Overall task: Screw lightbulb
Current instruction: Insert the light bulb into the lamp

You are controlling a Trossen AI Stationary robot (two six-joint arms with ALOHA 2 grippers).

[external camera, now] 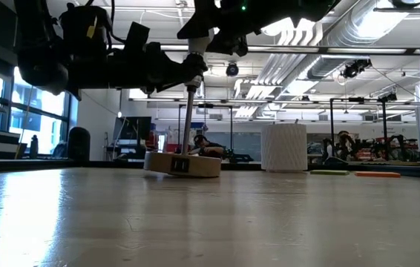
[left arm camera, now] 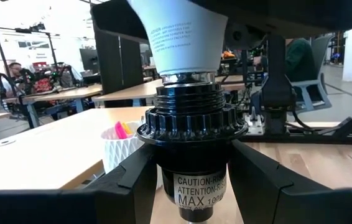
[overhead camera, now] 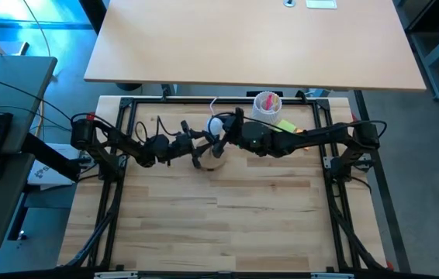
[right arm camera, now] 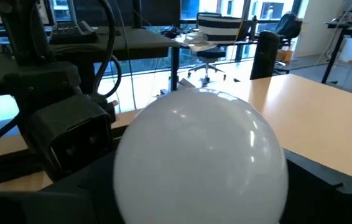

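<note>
Up top, white rounded lightbulb [right arm camera: 201,155] in right claw [overhead camera: 218,126]; left claw [left arm camera: 194,180] around black socket [left arm camera: 193,124].

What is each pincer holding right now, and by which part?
Left pincer clamps the black lamp socket around its lower barrel. Right pincer sits around the lightbulb at its white globe; a firm grip cannot be told.

A: Non-task items on the desk [overhead camera: 227,225]?
B: White ribbed cup [overhead camera: 267,104] with pink contents at the far edge; green pad [overhead camera: 285,125] and orange strip [external camera: 377,174] just beside it.
</note>
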